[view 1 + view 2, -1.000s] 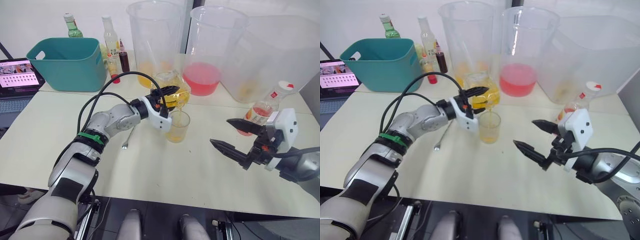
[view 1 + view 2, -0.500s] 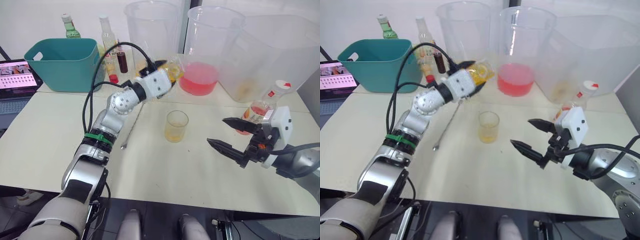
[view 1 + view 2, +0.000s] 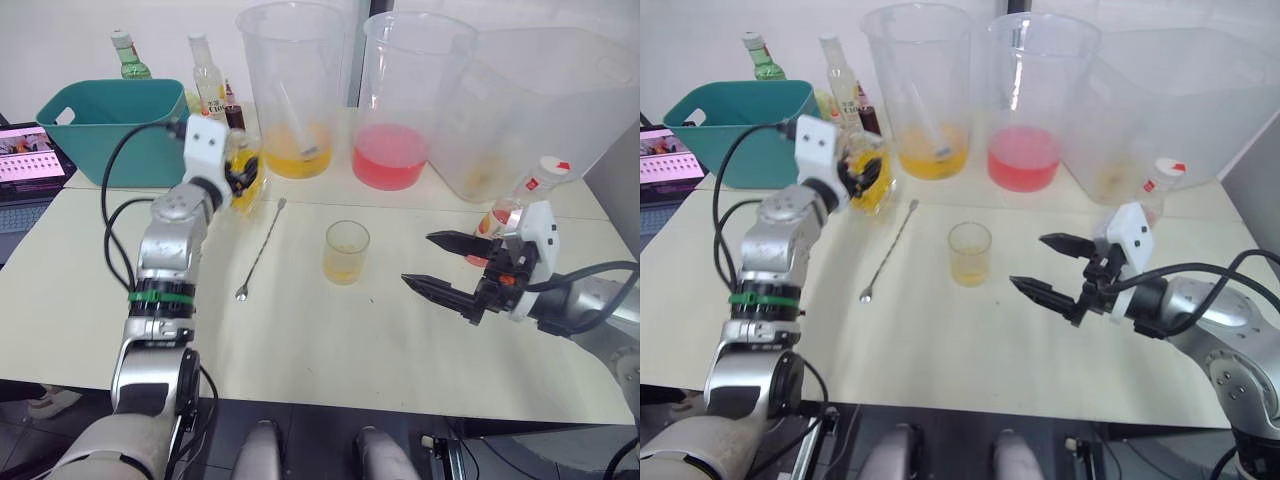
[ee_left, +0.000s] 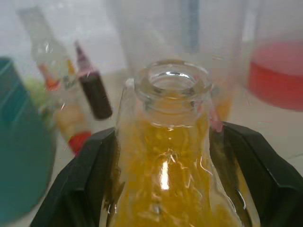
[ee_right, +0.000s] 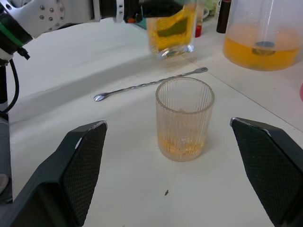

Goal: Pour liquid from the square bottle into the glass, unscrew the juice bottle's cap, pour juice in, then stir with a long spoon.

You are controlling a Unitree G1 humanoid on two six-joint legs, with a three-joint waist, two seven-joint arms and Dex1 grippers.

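Note:
My left gripper (image 3: 238, 172) is shut on the square bottle (image 3: 249, 196), which is upright with yellow liquid, at the table's back left beside the teal bin. In the left wrist view its black fingers (image 4: 81, 188) clamp both sides of the square bottle (image 4: 169, 156). I cannot tell whether the bottle rests on the table. The glass (image 3: 346, 252) stands mid-table with a little yellow liquid. Left of it lies the long spoon (image 3: 260, 249). My right gripper (image 3: 419, 260) is open to the right of the glass, apart from it. Behind that gripper stands the juice bottle (image 3: 517, 201) with its cap (image 3: 551, 166) on.
A teal bin (image 3: 112, 122) sits at the back left, a laptop (image 3: 28, 160) beside it. Slim bottles (image 3: 205, 78) stand behind the bin. Two huge jugs, one with yellow liquid (image 3: 292, 95) and one with pink (image 3: 404, 105), and a large clear tub (image 3: 540, 100) line the back.
The left gripper has swung the square bottle from its pouring tilt over the glass, back and to the left, and turned it upright. The right gripper has barely moved.

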